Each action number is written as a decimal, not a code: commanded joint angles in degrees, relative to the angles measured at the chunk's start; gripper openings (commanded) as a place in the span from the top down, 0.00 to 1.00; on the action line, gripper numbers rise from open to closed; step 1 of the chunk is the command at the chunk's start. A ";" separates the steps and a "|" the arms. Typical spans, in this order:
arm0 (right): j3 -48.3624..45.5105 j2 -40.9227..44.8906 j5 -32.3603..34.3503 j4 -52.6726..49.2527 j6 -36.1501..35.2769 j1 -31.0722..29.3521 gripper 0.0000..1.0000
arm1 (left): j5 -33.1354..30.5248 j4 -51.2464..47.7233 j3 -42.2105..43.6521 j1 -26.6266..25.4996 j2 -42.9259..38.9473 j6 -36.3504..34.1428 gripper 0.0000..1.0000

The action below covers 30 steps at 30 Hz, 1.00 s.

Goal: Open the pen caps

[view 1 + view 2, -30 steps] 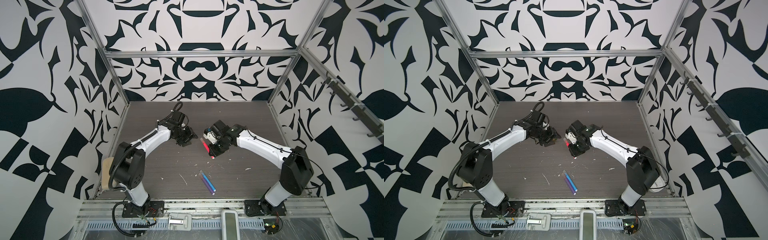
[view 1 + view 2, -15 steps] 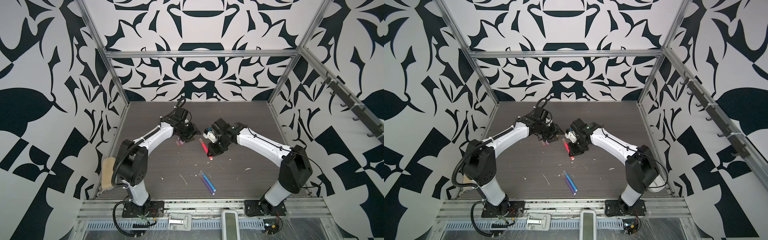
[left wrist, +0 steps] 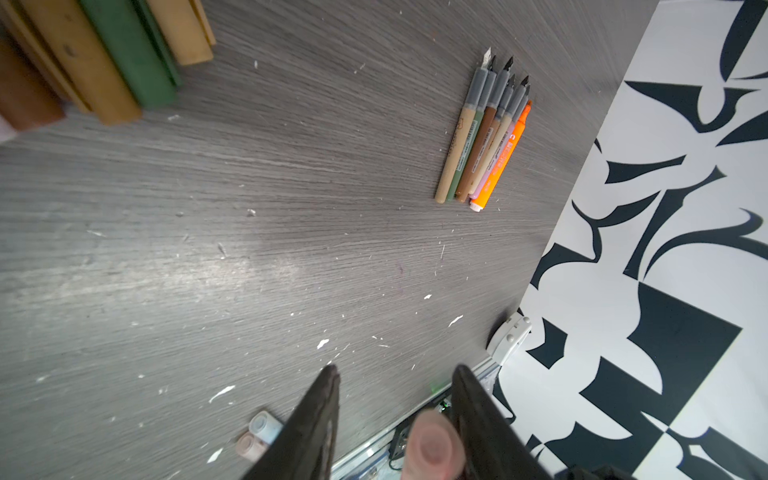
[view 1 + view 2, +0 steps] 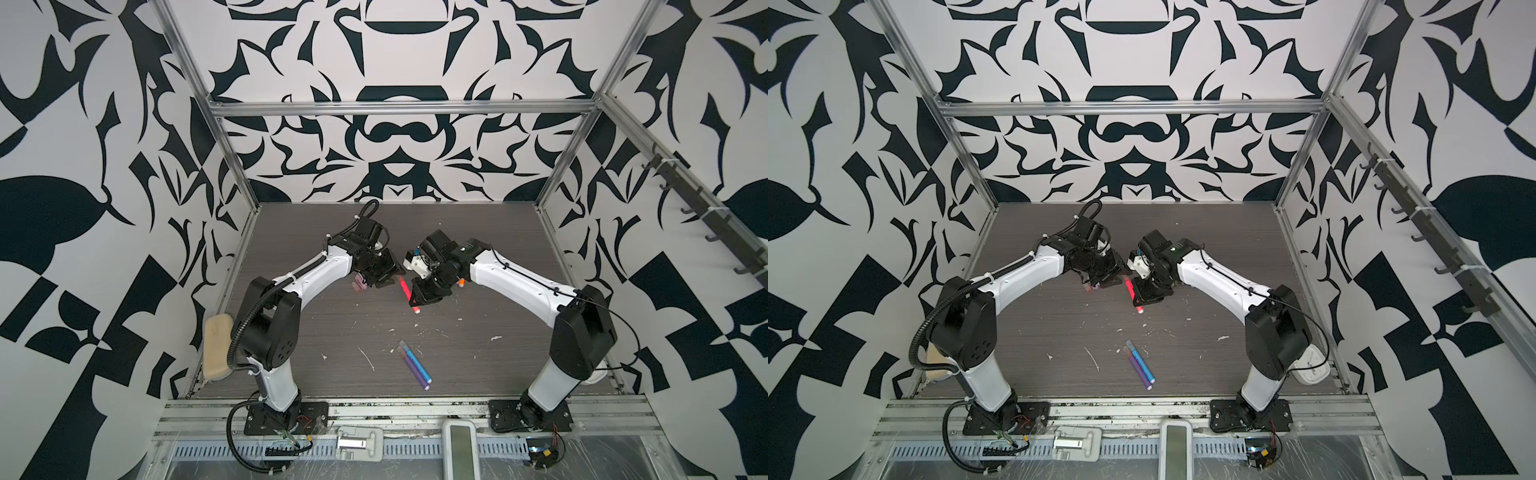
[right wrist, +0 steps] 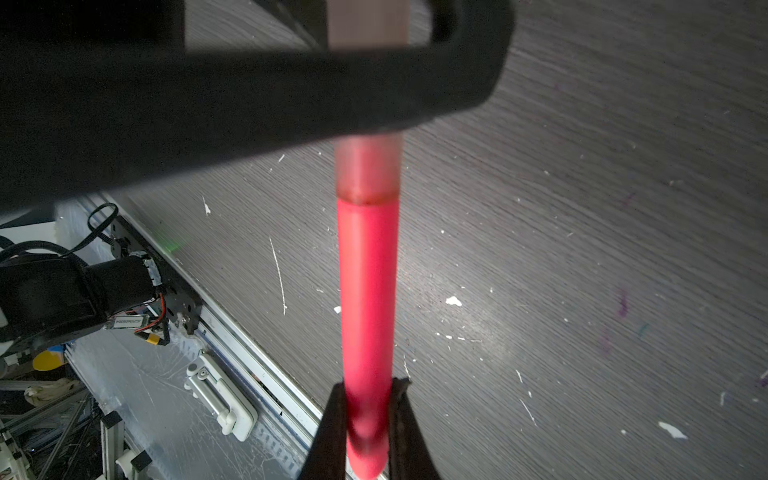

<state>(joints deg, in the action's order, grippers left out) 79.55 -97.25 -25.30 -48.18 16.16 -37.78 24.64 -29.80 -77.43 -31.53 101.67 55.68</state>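
My right gripper (image 5: 368, 382) is shut on the body of a red pen (image 5: 368, 291), which it holds above the table in both top views (image 4: 406, 291) (image 4: 1130, 291). The pen's translucent pink cap (image 5: 368, 174) reaches in between the fingers of my left gripper (image 3: 395, 370) (image 4: 388, 276). Those jaws stand apart; the cap end (image 3: 432, 446) lies against one finger, with a gap to the other. Loose pen caps in brown, tan and green (image 3: 116, 54) lie close under my left wrist; pinkish ones show in a top view (image 4: 358, 286).
Several uncapped pen bodies (image 3: 482, 145) lie in a row under my right arm. A blue pen and a purple pen (image 4: 415, 365) lie at the front middle. A beige pencil case (image 4: 217, 351) sits at the front left edge. White flecks dot the table.
My left gripper has moved right to the red pen's cap end, and its jaws have narrowed around the cap. The right gripper has kept its hold and hardly moved.
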 commanded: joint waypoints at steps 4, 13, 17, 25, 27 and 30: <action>2.45 0.65 -1.15 -0.49 0.25 0.33 1.00 | 0.47 -1.17 -1.41 -0.04 0.28 -0.33 0.67; 1.41 1.96 -2.57 -0.18 0.01 0.41 1.00 | 0.36 -1.40 -1.85 -0.09 0.37 -0.70 1.00; 0.14 2.83 -3.94 2.24 1.08 1.07 0.66 | 0.66 -0.98 -1.77 -0.03 0.09 -1.06 1.00; 0.12 0.24 -7.62 4.39 2.72 3.43 0.64 | 1.02 0.19 -1.15 -0.02 -0.70 -0.52 1.00; 0.41 -0.70 -8.80 4.72 2.72 3.72 0.64 | 1.53 1.03 -0.99 -0.02 -0.59 0.03 1.00; 0.54 -1.87 -10.55 5.00 2.56 3.77 0.64 | 1.90 2.00 -0.97 -0.04 -0.59 0.90 1.00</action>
<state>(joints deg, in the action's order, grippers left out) 79.35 -98.30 -32.58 -44.16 18.37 -33.91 25.78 -29.06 -78.13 -31.53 101.67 55.70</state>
